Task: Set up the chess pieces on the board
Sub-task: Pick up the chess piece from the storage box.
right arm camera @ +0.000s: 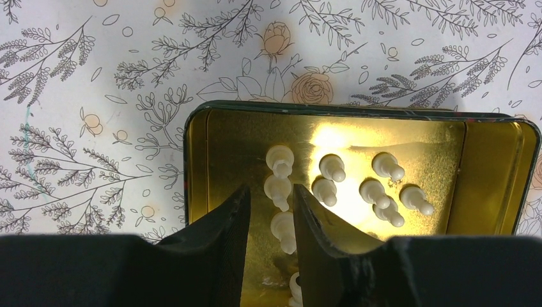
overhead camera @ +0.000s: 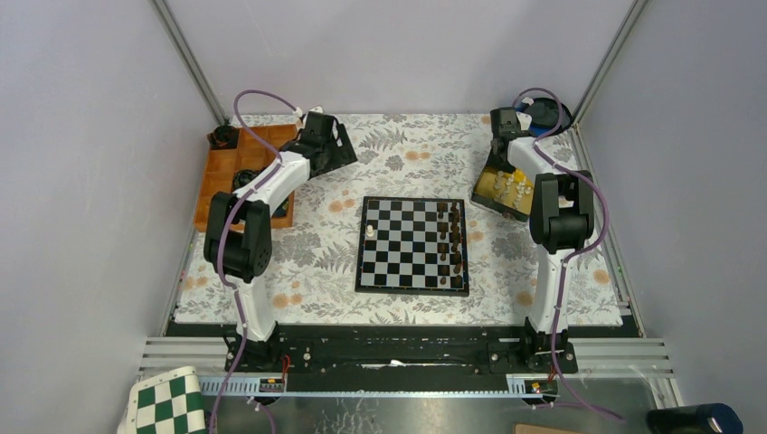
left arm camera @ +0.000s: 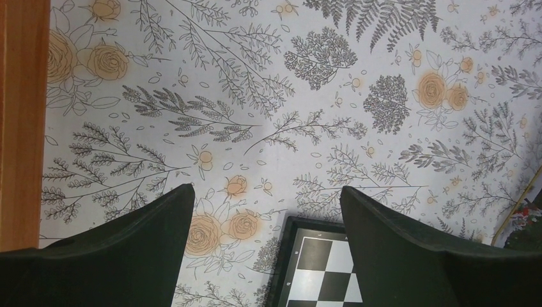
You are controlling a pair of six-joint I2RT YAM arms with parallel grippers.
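Right end effector [right arm camera: 271, 192]: my two fingers stand a narrow gap apart and reach down into the gold tin [right arm camera: 486, 160]. A row of white chess pieces [right arm camera: 283, 231] lies in line with the gap. One of them sits between the fingers, close against the right one, with bare gold showing on its other side. No clamp visible, and I cannot tell whether either finger touches it. More white pieces are scattered on the tin floor to the right of my fingers, most standing upright, some touching.

Left end effector [left arm camera: 267, 190]: fingers wide apart, nothing between them. It hangs over the floral cloth [left arm camera: 307, 96] that covers the counter. A corner of the board [left arm camera: 319, 268] shows just beneath it, and the edge of a wooden tray [left arm camera: 22, 121] runs down the left of the wrist view.

From the top view, the board lies flat at the middle of the counter, between my two arms. A lone white piece [overhead camera: 372, 231] stands on its left edge column. Dark brown pieces [overhead camera: 449, 240] stand along the two right-hand columns. The tin sits just right of the board's far right corner, apart from it. The tray lies far left, well away from the board.
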